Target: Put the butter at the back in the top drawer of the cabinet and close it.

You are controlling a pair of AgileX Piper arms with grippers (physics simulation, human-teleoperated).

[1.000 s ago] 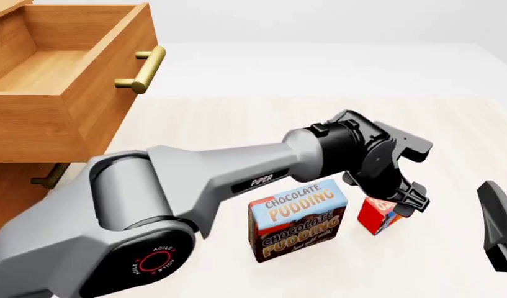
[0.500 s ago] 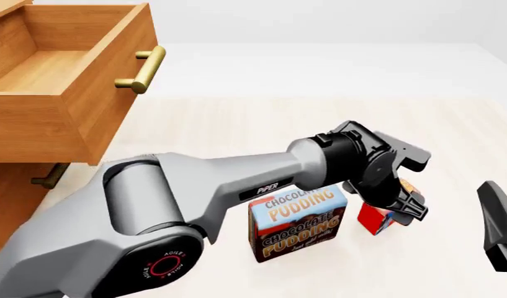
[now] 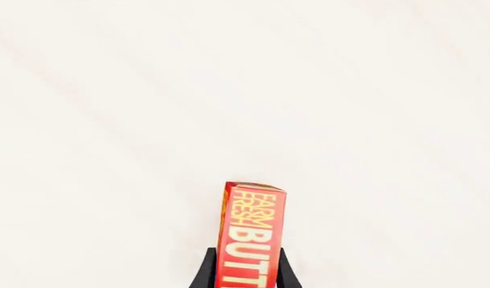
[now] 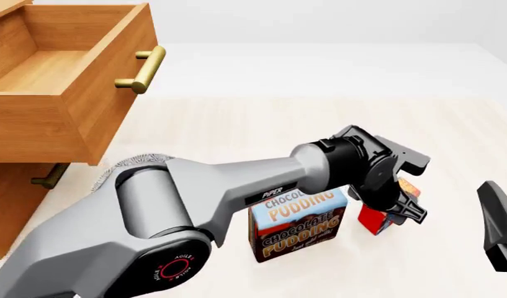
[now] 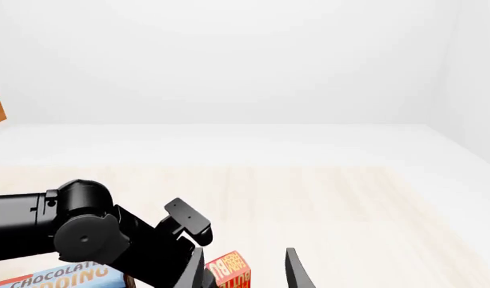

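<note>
The butter (image 4: 372,219), a small red box with an orange top, stands on the table to the right of the pudding box. My left gripper (image 4: 398,208) has come down over it. In the left wrist view the butter (image 3: 251,237) sits between the black fingers (image 3: 206,275), which press on both of its sides. The top drawer (image 4: 67,74) of the cabinet (image 4: 13,192) is pulled open at the far left, and its inside shows nothing. My right gripper (image 5: 249,277) hangs open at the table's right side, apart from the butter (image 5: 228,268).
A blue-and-brown chocolate pudding box (image 4: 299,222) stands upright just left of the butter, close under the left arm's wrist. The drawer's brass handle (image 4: 142,70) sticks out toward the table's middle. A lower drawer handle (image 4: 50,177) shows below.
The left arm's wrist has sunk lower and drawn a little nearer over the butter. The butter, the pudding box and the right gripper have stayed where they were.
</note>
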